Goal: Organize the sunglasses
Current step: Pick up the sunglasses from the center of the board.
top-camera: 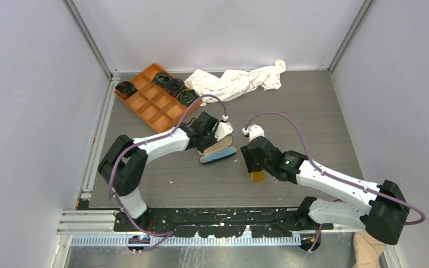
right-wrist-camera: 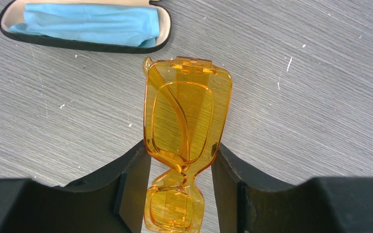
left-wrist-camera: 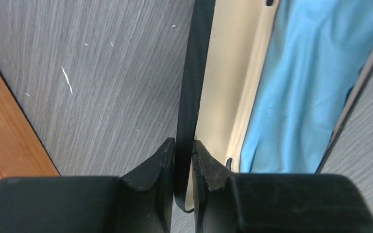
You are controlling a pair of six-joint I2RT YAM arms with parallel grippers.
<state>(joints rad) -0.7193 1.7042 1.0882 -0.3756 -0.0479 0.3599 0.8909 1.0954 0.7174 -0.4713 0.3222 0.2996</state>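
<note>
Right hand part-closed on folded orange sunglasses, fingers pressing frame from both sides. Sunglasses at centre of right wrist view, over grey tabletop. They sit near open black glasses case at upper left, not touching it. Light blue cloth lies inside case. Left hand narrow, fingers straddling raised case lid edge; cannot tell if clamped. In top view, orange compartment tray and white cloth at upper centre.
</note>
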